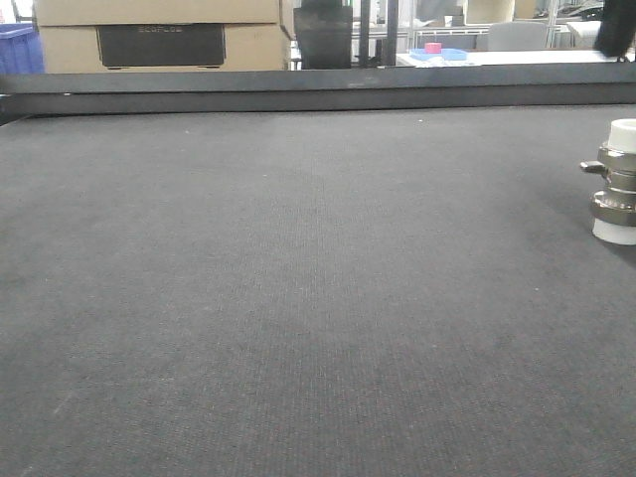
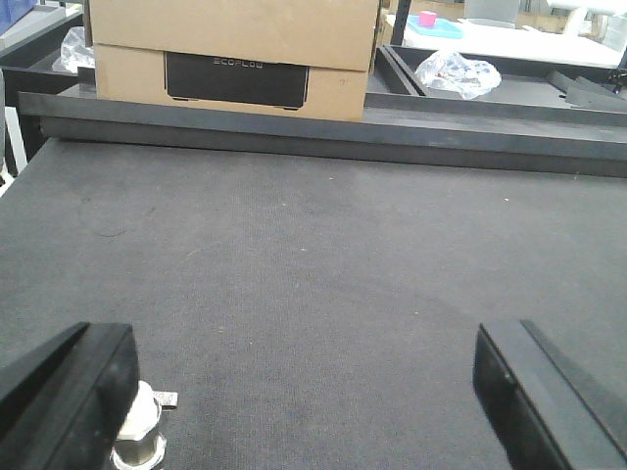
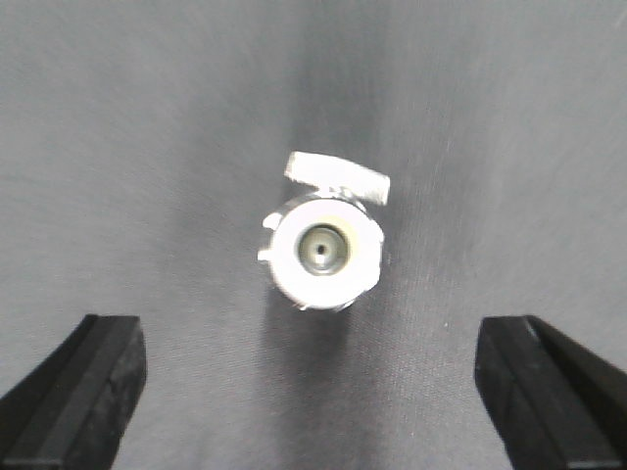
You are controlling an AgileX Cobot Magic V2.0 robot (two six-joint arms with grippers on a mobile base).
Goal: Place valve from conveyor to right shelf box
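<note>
Black fingers (image 3: 93,387) of the right pincer (image 3: 310,343) fill the near corners of its wrist view, spread wide with only belt between them. Just beyond their tips, seen from straight above, stands the valve (image 3: 325,250). It is upright on one white cap with the other cap facing the camera, and its short side stub points far and a little right. The front view shows it at the right edge of the picture, on the conveyor (image 1: 298,298), well short of the black rim (image 1: 298,91) on the far side. The left pincer (image 2: 304,338) is also spread and empty. In its view the valve sits at the near left, just beside one finger, and I cannot tell whether they touch. A cardboard box (image 2: 235,39) sits beyond the rim. No shelf box is in view.

By its look, the valve is solid metal: stiff, dense for its size and unlikely to crush. The ribbed rings should give some bite, but polished metal is slippery, and the round body would roll if tipped. The caps look like plastic and might pop off, so they make a poor hold. The best hold, I judge, is for the right pincer to drop over it and close left-to-right across the ribbed middle, below the top cap, with the stub left free.
</note>
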